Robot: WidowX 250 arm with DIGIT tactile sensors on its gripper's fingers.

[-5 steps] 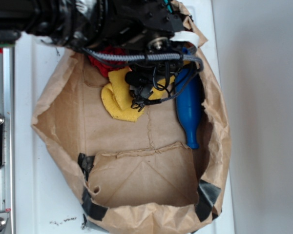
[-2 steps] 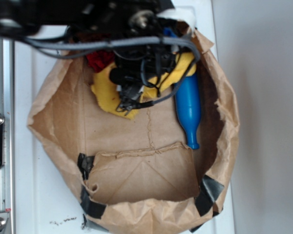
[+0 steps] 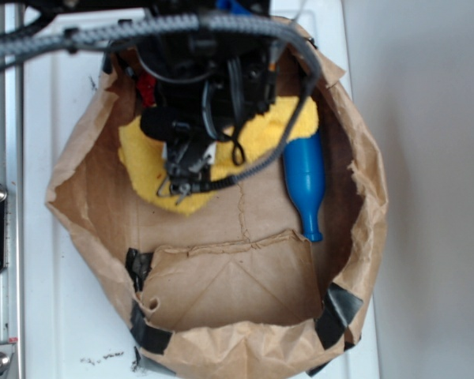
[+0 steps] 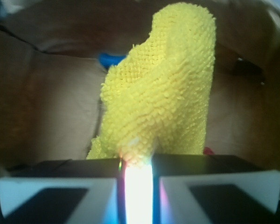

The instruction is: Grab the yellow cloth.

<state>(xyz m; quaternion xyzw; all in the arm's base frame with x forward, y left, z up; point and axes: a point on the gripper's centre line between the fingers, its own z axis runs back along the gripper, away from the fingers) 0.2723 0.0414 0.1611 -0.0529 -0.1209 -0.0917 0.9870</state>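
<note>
- Two views agree on the main fact: the yellow cloth [image 3: 146, 162] is caught in the pincer [image 4: 136, 173].
- At the far left of the exterior view stands a metal rail [image 3: 1, 197] on the white desk [image 3: 39, 237]; no writing shows on either.
- Next comes the brown paper bag [image 3: 87, 229], laid open, its torn rim patched with black tape [image 3: 146, 328].
- Compared with a second ago, far more yellow shows in the bag's upper left: the cloth was a small crumpled lump beside the arm, and now spreads wide under it and out toward the bag's left wall.
- A scrap of red cloth [image 3: 147, 85] peeks out beside the arm; much less of it shows than before.
- Seen from the wrist, the jaws stand narrow, pinching a fold of the cloth, which stretches away from them in a tall sheet; that suggests the grip has taken and the cloth is being lifted or dragged.
- Judged from this, the grab looks essentially done; what remains is keeping hold while it clears the bag.
- To the right lies the blue bottle [image 3: 304, 185], neck toward the bag's flap, just beside the cloth's right edge and in much the same place as before.
- No brand, label or readable text appears anywhere.
</note>
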